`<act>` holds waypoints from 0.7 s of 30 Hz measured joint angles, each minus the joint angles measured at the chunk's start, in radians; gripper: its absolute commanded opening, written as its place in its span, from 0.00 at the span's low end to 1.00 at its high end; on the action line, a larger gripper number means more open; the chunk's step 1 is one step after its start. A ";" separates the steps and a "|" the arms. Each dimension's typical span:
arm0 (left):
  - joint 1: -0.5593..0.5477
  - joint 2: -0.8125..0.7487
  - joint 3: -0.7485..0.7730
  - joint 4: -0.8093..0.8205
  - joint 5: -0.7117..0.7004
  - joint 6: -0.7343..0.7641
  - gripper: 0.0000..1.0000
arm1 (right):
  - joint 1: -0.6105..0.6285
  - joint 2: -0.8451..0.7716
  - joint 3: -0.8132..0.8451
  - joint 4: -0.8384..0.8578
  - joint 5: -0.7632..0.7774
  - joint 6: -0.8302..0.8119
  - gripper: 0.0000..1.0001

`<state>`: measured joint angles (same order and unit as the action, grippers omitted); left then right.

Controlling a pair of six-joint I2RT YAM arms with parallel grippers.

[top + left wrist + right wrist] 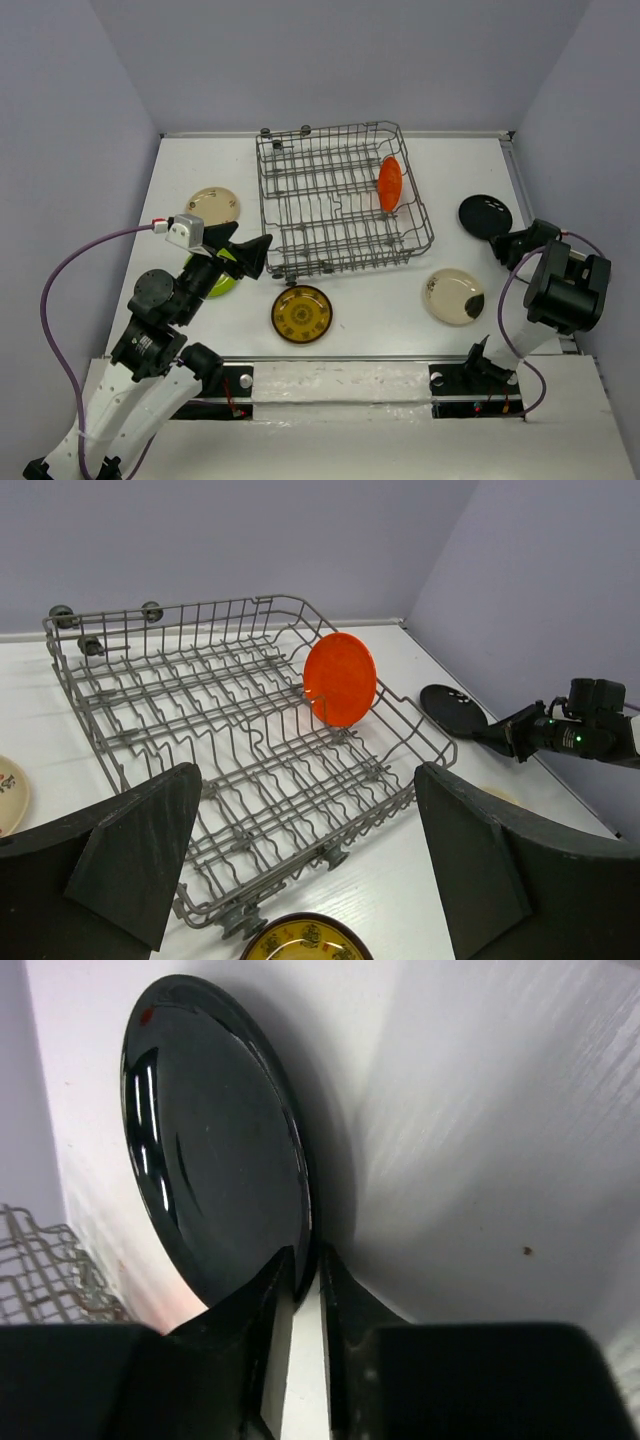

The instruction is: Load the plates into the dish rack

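Observation:
The grey wire dish rack (340, 200) stands mid-table with the orange plate (390, 183) upright in its right side; both show in the left wrist view, rack (230, 720), orange plate (340, 678). My right gripper (506, 243) is shut on the rim of the black plate (485, 215), seen close in the right wrist view (215, 1150). My left gripper (262, 254) is open and empty by the rack's near-left corner, above the lime green plate (215, 280). The brown plate with yellow pattern (301, 313), cream plate with black patch (453, 296) and cream plate with brown marks (213, 206) lie flat.
Pale lavender walls enclose the table at the back and sides. The rack's small wheels (240, 920) sit at its near edge, close to the brown plate (305, 940).

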<state>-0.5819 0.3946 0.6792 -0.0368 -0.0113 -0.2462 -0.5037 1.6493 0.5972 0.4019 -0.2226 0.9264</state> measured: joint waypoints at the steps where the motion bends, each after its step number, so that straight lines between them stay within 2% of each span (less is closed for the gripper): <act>1: 0.000 0.000 0.000 0.000 0.000 0.001 0.99 | 0.000 0.013 0.000 0.013 -0.004 0.015 0.08; 7: 0.000 0.002 0.000 0.000 0.002 0.002 0.99 | 0.000 0.005 -0.018 0.047 -0.016 0.046 0.07; 9: 0.000 0.003 0.000 0.000 0.002 0.002 0.99 | 0.000 -0.062 -0.039 0.013 0.001 0.038 0.07; 13: 0.000 0.013 0.000 0.000 0.016 0.002 0.99 | 0.055 -0.322 -0.019 -0.117 0.117 -0.043 0.07; 17: 0.001 0.035 0.000 0.000 0.031 0.001 0.99 | 0.291 -0.473 0.170 -0.249 0.325 -0.195 0.07; 21: 0.009 0.059 0.000 0.000 0.037 0.001 0.99 | 0.588 -0.465 0.463 -0.365 0.537 -0.380 0.07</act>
<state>-0.5728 0.4538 0.6792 -0.0368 0.0261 -0.2455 0.0841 1.1839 1.0603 0.0364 0.3141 0.5461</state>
